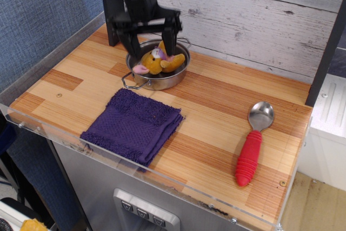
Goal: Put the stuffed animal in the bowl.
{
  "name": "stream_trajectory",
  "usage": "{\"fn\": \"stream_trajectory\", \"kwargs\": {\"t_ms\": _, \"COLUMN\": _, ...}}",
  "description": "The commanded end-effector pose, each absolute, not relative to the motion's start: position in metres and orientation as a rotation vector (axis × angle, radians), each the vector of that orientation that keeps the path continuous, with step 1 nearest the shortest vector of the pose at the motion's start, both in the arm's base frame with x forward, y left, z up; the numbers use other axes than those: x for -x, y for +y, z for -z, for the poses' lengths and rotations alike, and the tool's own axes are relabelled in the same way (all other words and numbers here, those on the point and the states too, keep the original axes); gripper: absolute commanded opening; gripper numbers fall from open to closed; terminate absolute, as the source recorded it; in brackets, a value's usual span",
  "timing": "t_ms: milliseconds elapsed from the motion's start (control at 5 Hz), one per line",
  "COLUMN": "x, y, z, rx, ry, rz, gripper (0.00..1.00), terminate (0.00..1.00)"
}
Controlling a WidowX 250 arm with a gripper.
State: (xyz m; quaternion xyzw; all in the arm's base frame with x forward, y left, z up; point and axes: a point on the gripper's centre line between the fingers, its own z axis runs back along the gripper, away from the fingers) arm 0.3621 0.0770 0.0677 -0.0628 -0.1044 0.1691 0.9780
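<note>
A: Where's the toy (157, 61)?

B: Lying in the bowl (162, 82), at the back left of the desk (216, 117). Orange body inside the rim, 1 pink ear poking over the left edge, pale face patch turned up.

A: And the jaws?

B: Spread wide, pinching nothing. Gripper (147, 37) hanging right above the bowl, 1 finger down on each side of the toy, neither one seen touching it.

A: So which step?

B: Looks like the release, with the placing as good as done. Only the retreat left, going by how things lie.

A: What does the next move call for?

B: Straight lift, probably. Fingertips sit low near the rim, so any sideways drift could nudge the bowl or drag the toy back out by that overhanging ear. Best to clear the rim first, then swing away.

A: Anything else in the way?

B: Not really. Purple cloth (134, 125) folded in front of the bowl, just beside its near handle. Red-handled spoon (253, 144) well apart on the right. Neither near an upward path.
</note>
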Motion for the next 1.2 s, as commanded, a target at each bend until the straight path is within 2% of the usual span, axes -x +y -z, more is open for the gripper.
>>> {"fn": "stream_trajectory", "kwargs": {"t_ms": 0, "x": -0.361, "y": 0.078, "z": -0.144, "rx": 0.120, "ry": -0.380, "rz": -0.340, "gripper": 1.00, "terminate": 0.00}}
{"fn": "stream_trajectory", "kwargs": {"t_ms": 400, "x": -0.354, "y": 0.057, "z": -0.181, "rx": 0.059, "ry": -0.388, "rz": -0.298, "gripper": 1.00, "terminate": 0.00}}
{"fn": "stream_trajectory", "kwargs": {"t_ms": 1000, "x": -0.354, "y": 0.057, "z": -0.181, "rx": 0.059, "ry": -0.388, "rz": -0.298, "gripper": 1.00, "terminate": 0.00}}
